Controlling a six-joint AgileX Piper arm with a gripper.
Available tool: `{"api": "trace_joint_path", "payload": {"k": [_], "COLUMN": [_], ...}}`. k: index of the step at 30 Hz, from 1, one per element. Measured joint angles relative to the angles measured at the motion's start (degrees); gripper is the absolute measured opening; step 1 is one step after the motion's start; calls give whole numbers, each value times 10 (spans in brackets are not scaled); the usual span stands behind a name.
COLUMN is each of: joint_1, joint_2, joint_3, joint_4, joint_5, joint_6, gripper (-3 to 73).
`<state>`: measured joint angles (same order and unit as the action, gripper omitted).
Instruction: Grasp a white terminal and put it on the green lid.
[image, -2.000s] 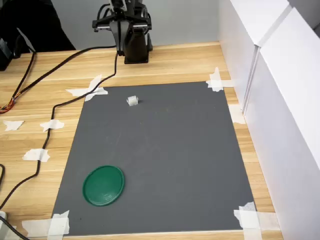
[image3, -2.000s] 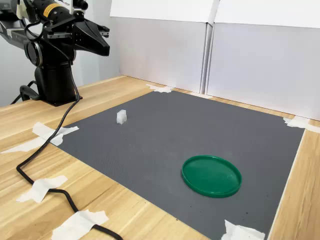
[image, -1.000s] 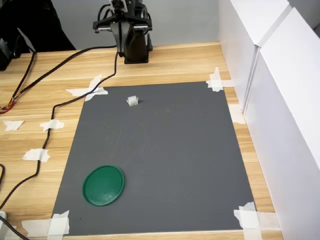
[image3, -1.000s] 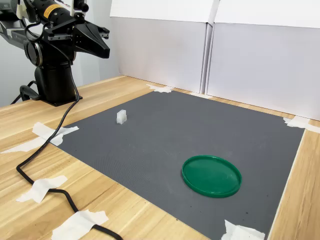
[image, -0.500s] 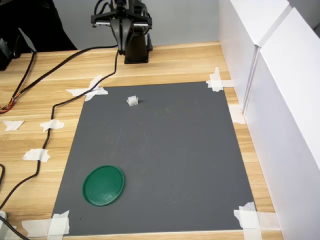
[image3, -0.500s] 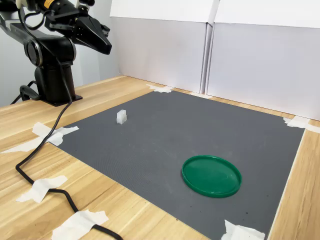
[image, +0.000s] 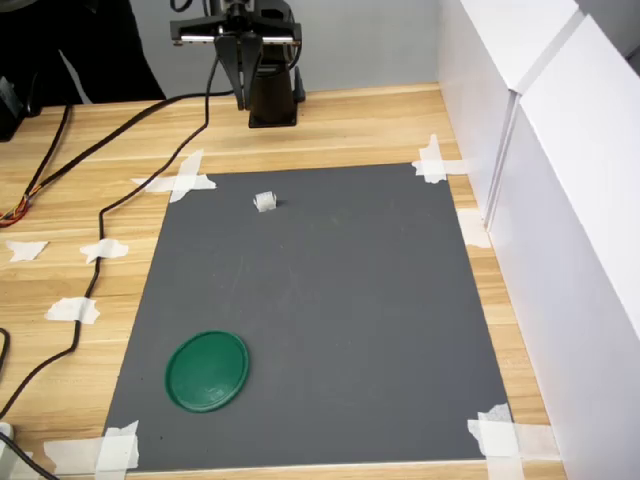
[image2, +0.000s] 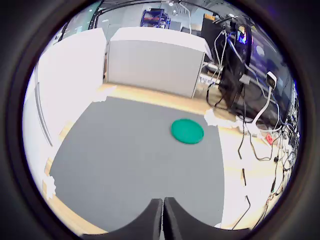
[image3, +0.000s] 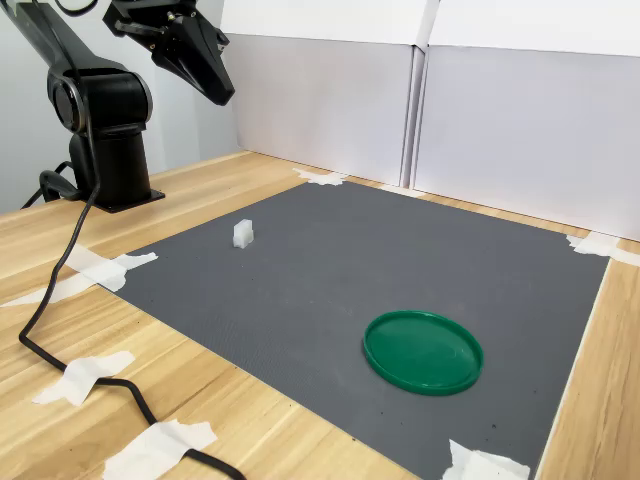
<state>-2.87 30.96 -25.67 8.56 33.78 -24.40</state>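
i see my gripper (image3: 226, 95) raised high over the wood by the arm base (image: 272, 108), angled down twd the mat (image: 330, 320), jaws pressed together, nothing in them. white terminal (image: 265, 201) stands upright on the mat's far part, too small to tell its long axis. green lid (image3: 423, 351) lies flat, well apart.

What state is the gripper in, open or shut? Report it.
Shut: in the wrist view the gripper fingertips meet with only a thin seam between them, holding nothing.
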Motion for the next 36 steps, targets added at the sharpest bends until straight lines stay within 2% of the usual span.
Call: {"api": "trace_joint_path", "payload": {"k": [6,10,14,17,21,23,26,30,36], "joint_1": [0,-26,-62,-82,-92,-93,-93,-93,-93], "joint_2": [55,80,108,130,170,194,241,301,377], "joint_3": [-49,-80,-102,-114,-143,-163,-198,-248,-300], "joint_4": [10,27,39,40,11,-8,-28,-33,-47], "joint_5": [89,155,187,199,225,245,284,328,343], "joint_6": [15,-5,-12,-14,-14,-14,-12,-5,-4], "gripper": [-10,58,210,369,614,677,709,715,717]}}
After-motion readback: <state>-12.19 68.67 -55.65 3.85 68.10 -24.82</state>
